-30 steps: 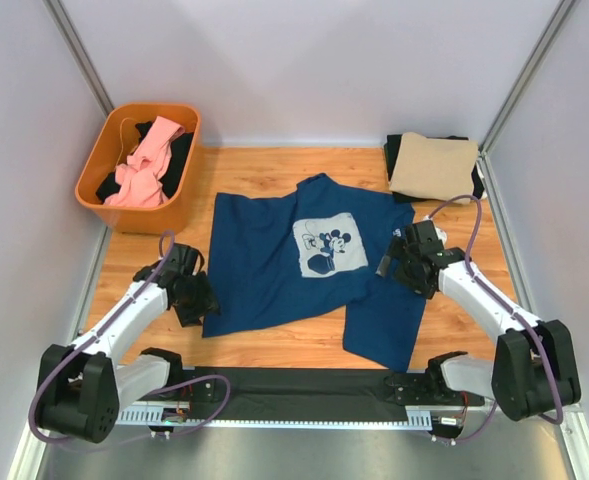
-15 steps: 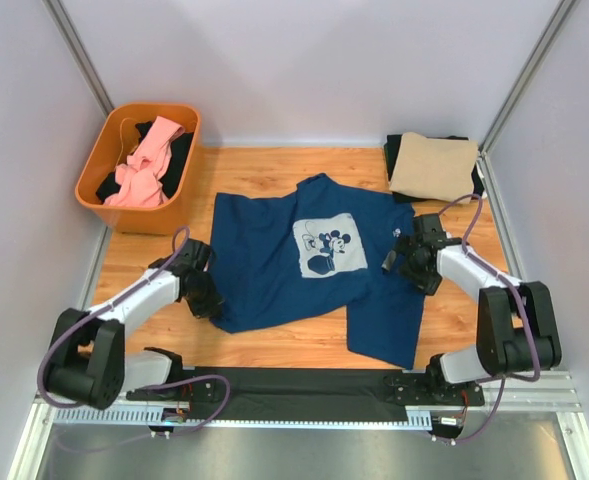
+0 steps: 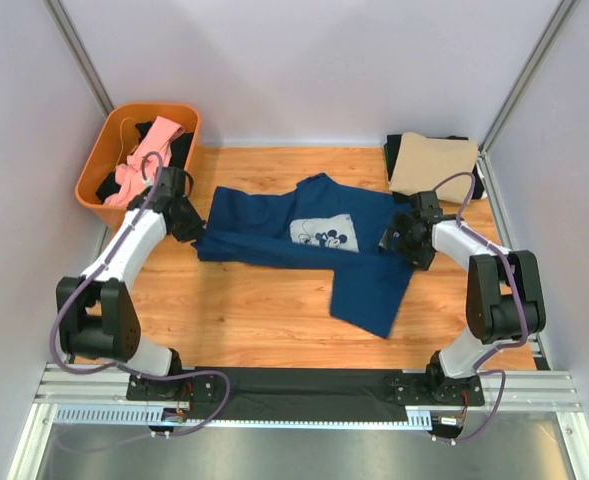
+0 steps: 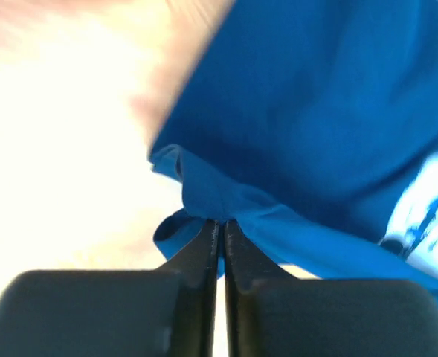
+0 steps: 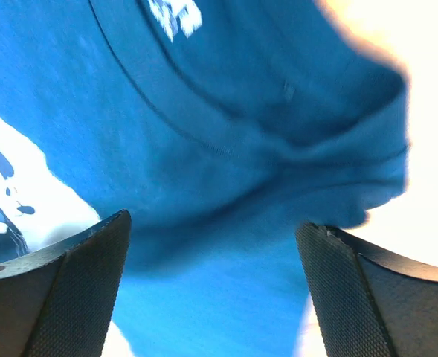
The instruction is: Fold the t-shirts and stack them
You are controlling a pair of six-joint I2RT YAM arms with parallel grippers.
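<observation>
Looks like the fold on the navy t-shirt (image 3: 264,232) is mid-step right now. The left gripper (image 4: 220,229) has its fingers pressed tight together, pinching a little bunch of the shirt's left edge, and in the top view that edge sits up near the orange basket (image 3: 92,178). The cloth trails away from the pinch toward the mouse print (image 3: 324,236), which looks squashed from above, so I'd guess the near half is being carried toward the back.

The right gripper (image 5: 213,223) sits over the opposite side of the shirt with its fingers spread wide, the blue fabric filling the gap below them but nothing clamped. A flap hangs loose toward the near side of the wooden table (image 3: 244,320).

The next move probably needs the right side to bite down on its edge so both ends travel evenly; otherwise the fold goes crooked. The tan tee (image 3: 434,165) is already folded on a black one (image 3: 392,152) at the back right, and the pink tee (image 3: 134,178) waits in the basket.
</observation>
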